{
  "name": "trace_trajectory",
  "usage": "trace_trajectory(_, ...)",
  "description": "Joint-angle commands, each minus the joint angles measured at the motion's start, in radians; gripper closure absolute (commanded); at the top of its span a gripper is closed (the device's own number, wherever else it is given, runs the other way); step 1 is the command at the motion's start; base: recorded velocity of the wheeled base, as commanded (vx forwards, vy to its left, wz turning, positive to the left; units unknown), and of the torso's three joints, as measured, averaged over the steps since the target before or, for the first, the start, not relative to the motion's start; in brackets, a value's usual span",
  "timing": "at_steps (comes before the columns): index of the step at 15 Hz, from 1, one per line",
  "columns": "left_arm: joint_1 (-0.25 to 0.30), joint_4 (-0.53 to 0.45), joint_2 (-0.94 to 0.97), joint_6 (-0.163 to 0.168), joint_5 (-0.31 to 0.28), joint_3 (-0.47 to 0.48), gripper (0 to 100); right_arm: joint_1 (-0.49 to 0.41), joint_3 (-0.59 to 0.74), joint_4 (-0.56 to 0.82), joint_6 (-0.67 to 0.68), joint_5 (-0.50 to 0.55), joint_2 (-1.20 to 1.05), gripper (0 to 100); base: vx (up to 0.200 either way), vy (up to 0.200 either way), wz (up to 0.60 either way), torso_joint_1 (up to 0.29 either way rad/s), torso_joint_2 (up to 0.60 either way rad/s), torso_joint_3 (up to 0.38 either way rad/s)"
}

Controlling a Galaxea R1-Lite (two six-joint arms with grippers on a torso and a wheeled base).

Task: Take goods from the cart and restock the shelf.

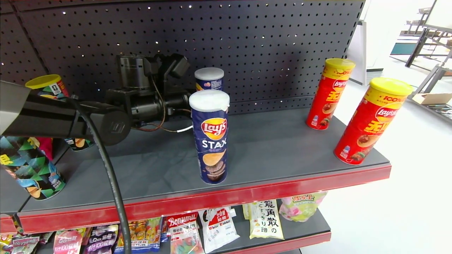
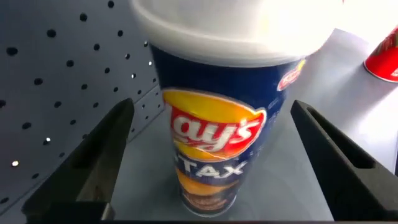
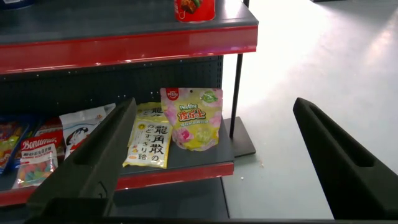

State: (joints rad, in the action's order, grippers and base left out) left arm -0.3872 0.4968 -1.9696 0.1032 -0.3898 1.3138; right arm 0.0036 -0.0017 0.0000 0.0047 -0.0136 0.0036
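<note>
Centre frame, the blue can (image 1: 210, 141) has a white lid; the rear can (image 1: 209, 79) matches. At right, the near red can (image 1: 370, 121) and far red can (image 1: 330, 94) wear yellow lids. The shelf (image 1: 282, 151) is grey, red-edged; the pegboard (image 1: 247, 42) black, dotted. Lower left, the patterned can (image 1: 31, 169) shows teal triangles.

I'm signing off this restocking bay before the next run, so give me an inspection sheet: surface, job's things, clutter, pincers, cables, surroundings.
Surface: grey shelf board, red front edge, nothing spilled.
Job's things: front blue can and rear blue can upright mid-shelf; rear red can and front red can upright at the right; patterned can at the left.
Clutter: nothing seen.
Pincers: left pincer open either side of a blue can, not touching it; right pincer open, empty, facing the lower shelf.
Cables: black cable hangs from the left arm across the shelf's front edge.
Surroundings: pegboard behind; snack bags on the lower shelf; pale floor at the right.
</note>
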Motion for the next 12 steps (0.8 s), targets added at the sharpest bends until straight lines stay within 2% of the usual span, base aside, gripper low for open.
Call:
trace_trajectory(1, 0.002, 0.0, 0.018, 0.0, 0.0, -0.015, 0, 0.001, 0.0, 0.0, 0.0, 0.0, -0.001, 0, 0.0, 0.0, 0.0, 0.0, 0.0, 0.0)
trace_trajectory(9, 0.1, -0.004, 0.21, 0.0, 0.002, -0.311, 0, -0.001, 0.0, 0.002, 0.0, 0.0, -0.001, 0, 0.0, 0.0, 0.0, 0.0, 0.0, 0.0)
trace_trajectory(12, 0.159, -0.007, 0.423, 0.001, 0.0, -0.535, 0, 0.001, 0.0, 0.0, 0.0, 0.0, -0.001, 0, 0.0, 0.0, 0.0, 0.0, 0.0, 0.0)
